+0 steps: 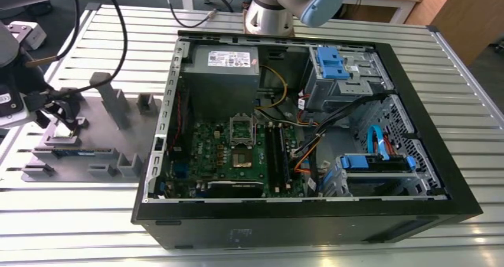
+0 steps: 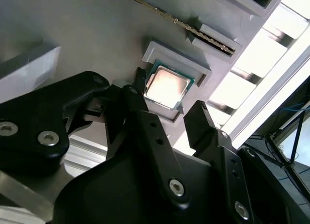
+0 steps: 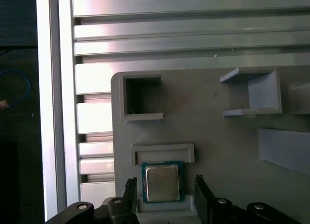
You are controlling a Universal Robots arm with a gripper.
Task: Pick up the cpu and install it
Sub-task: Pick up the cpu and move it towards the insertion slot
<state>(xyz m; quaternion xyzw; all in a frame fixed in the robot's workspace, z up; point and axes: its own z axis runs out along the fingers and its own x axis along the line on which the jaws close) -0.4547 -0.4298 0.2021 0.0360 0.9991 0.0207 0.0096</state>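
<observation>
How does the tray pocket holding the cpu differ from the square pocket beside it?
The cpu pocket holds the cpu; the square pocket is empty. The cpu pocket has a low rim; the square pocket looks deeper, dark inside. The open gripper straddles the cpu pocket; the square pocket sits clear of it. Both are grey parts of one tray.

One cpu (image 3: 162,183), one grey tray (image 3: 227,151), two fingers (image 3: 201,189), one arm (image 1: 272,13). One counter (image 1: 79,220) carries one open computer case (image 1: 315,220) with one power supply (image 1: 224,72), one motherboard (image 1: 212,155) and two blue drive caddies (image 1: 334,63). In the first wrist view the tray has two square pockets (image 3: 141,99).
</observation>
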